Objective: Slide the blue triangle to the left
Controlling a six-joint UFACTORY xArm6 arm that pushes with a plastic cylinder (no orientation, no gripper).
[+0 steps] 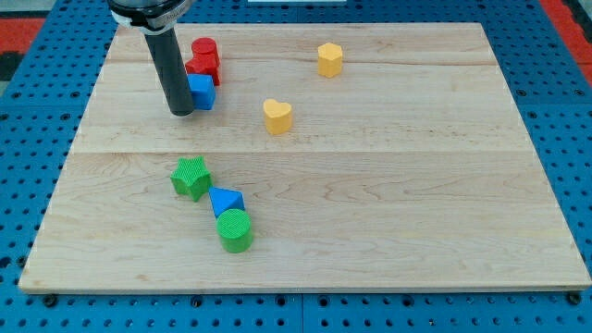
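The blue triangle lies at the lower left of the wooden board, touching a green star at its upper left and a green cylinder just below it. My tip rests on the board at the upper left, far above the triangle. It stands right beside the left side of a blue cube.
Two red blocks sit just above the blue cube. A yellow heart lies right of the cube. A yellow hexagon block stands near the top middle. The board rests on a blue pegboard.
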